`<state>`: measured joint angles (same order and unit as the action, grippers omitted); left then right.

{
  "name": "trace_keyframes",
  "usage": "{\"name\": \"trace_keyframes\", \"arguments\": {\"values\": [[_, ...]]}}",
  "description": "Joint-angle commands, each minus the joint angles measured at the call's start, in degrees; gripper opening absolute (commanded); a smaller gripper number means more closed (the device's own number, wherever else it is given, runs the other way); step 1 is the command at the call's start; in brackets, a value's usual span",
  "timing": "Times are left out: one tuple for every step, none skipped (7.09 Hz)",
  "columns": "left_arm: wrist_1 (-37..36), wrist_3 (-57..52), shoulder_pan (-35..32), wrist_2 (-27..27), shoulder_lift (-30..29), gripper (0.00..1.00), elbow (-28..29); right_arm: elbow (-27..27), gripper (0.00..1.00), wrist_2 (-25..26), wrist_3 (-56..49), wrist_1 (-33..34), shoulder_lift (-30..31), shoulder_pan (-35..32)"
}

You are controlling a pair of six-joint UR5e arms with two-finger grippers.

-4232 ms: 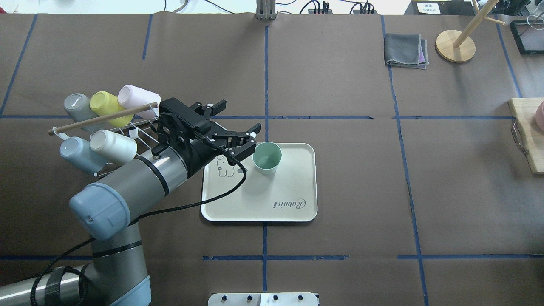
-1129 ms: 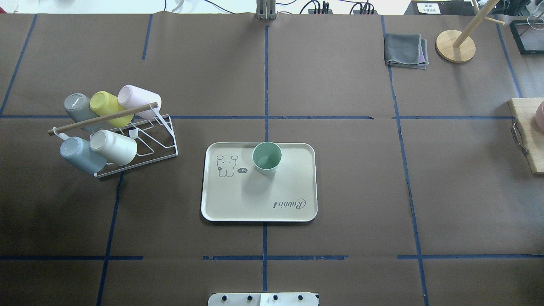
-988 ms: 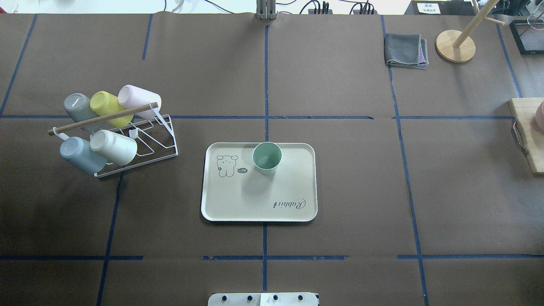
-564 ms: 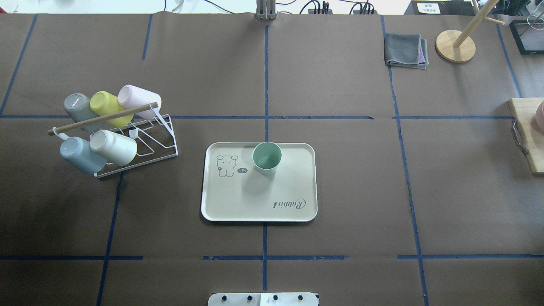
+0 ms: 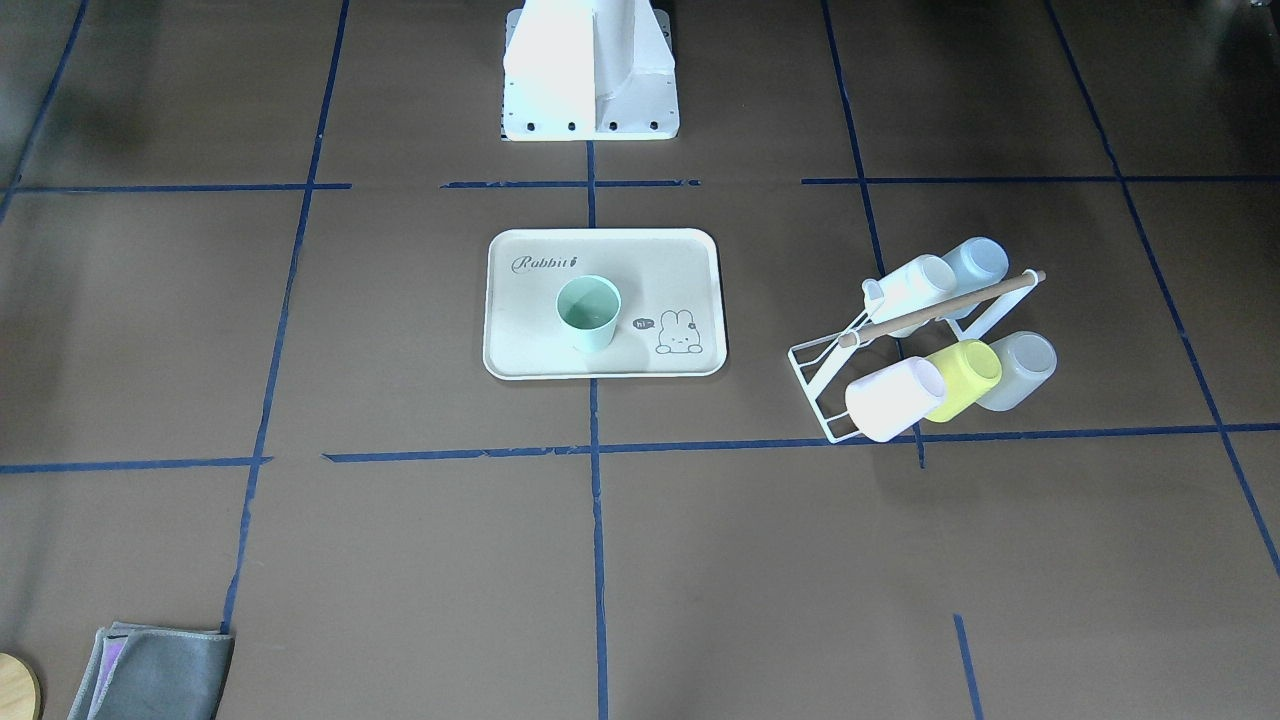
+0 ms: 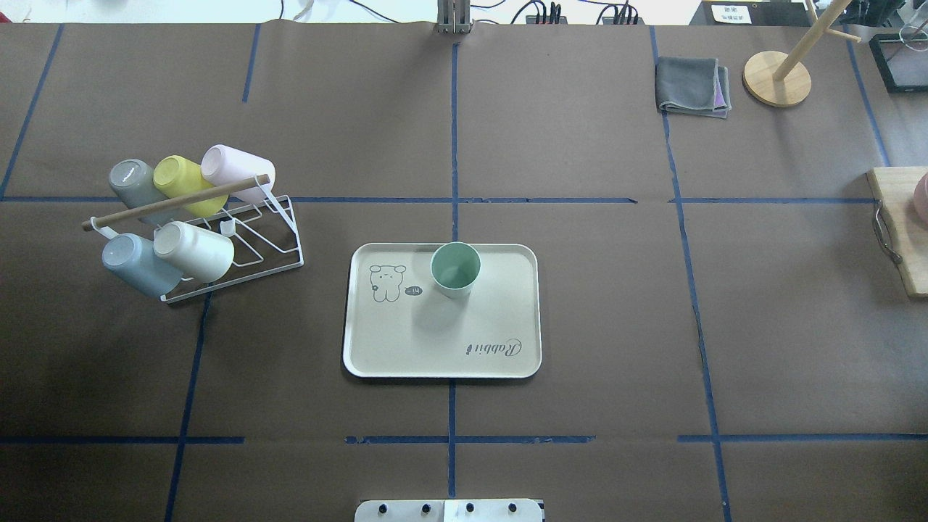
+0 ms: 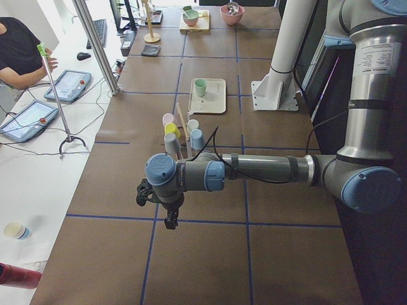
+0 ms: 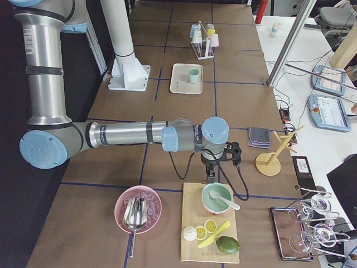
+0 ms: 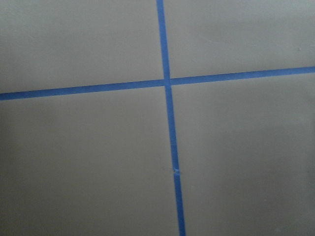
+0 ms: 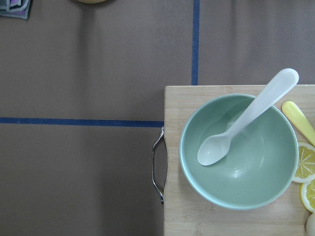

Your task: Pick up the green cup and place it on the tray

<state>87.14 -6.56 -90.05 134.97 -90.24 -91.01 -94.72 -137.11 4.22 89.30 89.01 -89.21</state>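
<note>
1. The overhead view looks forward and down from behind the robot; the tray [image 6: 406, 348] is central, the cup rack [image 6: 181, 201] at its left.
2. The front-facing view looks steeply down from across the table toward the robot's base [image 5: 590, 80], sharing tray and rack, mirrored.
3. The left-end view looks along the table: left arm [image 7: 254, 168] near and large, tray far and small.
4. The right-end view looks the opposite way past the right arm [image 8: 128, 134] to the same tray.
5. The left wrist camera looks straight down, close on a tape cross [image 9: 167, 81].
6. The right wrist camera looks straight down, close on a green bowl [image 10: 266, 167] that the right-end view also shows.
</note>
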Motion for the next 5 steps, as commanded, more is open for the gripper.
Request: {"name": "trace_keyframes", "arguments": {"values": [[-0.21,0.15,-0.04,-1.38,-0.2,1.0,0.22,0.15,1.0,0.0,0.0,0.0,0.11,0.0],[-0.21,0.15,-0.04,-1.2,-0.37,1.0,0.13,0.24,1.0,0.0,0.0,0.0,0.11,-0.09],[-0.04,0.06,-0.04,-1.03,-0.38,1.0,0.31,0.41,1.0,0.09,0.0,0.0,0.55,-0.09],[-0.12,0.15,0.05,-1.02,-0.38,1.0,-0.04,0.5,1.0,0.09,0.0,0.09,0.73,-0.61],[-0.13,0.06,-0.04,-1.02,-0.38,1.0,-0.04,0.68,1.0,0.0,-0.09,0.09,1.16,-0.96]]}}
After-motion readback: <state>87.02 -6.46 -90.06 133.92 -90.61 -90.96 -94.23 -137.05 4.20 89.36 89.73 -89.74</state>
